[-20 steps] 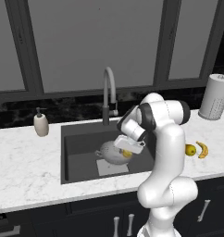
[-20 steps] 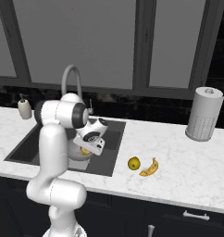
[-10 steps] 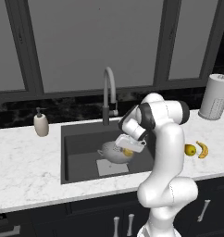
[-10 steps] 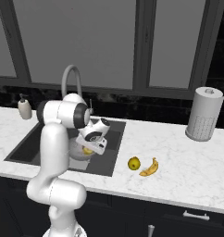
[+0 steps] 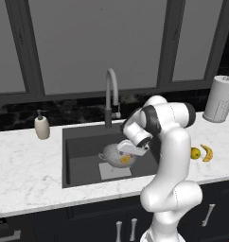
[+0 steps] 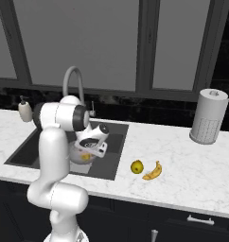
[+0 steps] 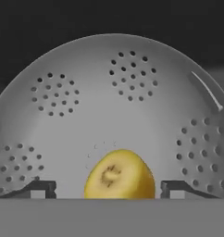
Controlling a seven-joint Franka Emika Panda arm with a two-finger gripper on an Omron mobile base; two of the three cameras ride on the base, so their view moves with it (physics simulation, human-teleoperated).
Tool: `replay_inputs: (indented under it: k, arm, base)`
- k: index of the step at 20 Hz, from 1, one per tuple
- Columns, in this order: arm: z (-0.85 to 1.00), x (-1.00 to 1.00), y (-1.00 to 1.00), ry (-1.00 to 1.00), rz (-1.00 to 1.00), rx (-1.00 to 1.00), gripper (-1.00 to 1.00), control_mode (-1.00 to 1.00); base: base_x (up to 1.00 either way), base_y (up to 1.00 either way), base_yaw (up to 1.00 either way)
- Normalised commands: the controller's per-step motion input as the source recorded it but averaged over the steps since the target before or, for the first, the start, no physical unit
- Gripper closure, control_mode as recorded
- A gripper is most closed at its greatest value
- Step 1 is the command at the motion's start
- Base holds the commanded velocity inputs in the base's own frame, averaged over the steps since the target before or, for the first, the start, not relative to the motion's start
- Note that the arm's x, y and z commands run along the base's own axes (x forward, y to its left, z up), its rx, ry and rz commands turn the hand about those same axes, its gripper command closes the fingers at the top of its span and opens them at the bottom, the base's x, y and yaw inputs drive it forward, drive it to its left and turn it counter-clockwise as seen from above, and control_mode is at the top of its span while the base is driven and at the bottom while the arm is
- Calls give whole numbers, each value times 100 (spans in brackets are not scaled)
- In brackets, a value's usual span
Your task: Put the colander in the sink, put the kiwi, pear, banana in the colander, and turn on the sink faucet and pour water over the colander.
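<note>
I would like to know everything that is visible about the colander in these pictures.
The colander is a small silver bowl of metal look, its wall dotted with clusters of round holes. It sits upright in the dark sink, over the lighter plate on the sink floor. Inside it lies the small orange-yellow kiwi, on the bottom. The gripper hangs just over the bowl, open, its tips on either side of the kiwi. Handles and foot are hard to make out.
</note>
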Motion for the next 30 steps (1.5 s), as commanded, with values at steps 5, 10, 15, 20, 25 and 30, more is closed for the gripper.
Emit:
replay_inputs:
  k: [5, 10, 15, 20, 25, 30]
  arm:
    - [0, -25, 18, -20, 0, 0, -100, -100]
    - [0, -37, 6, -22, 0, 0, -100, -100]
    - [28, -11, -3, -16, 3, 6, -100, -100]
    - [96, -17, -18, -9, 14, 15, -100, -100]
    - [100, -28, -42, 0, 12, 4, -100, -100]
    - [100, -10, -50, 0, 5, 7, -100, -100]
  base:
    - [0, 0, 0]
    - [0, 0, 0]
    - [0, 0, 0]
    - [0, 0, 0]
    - [0, 0, 0]
    - [0, 0, 0]
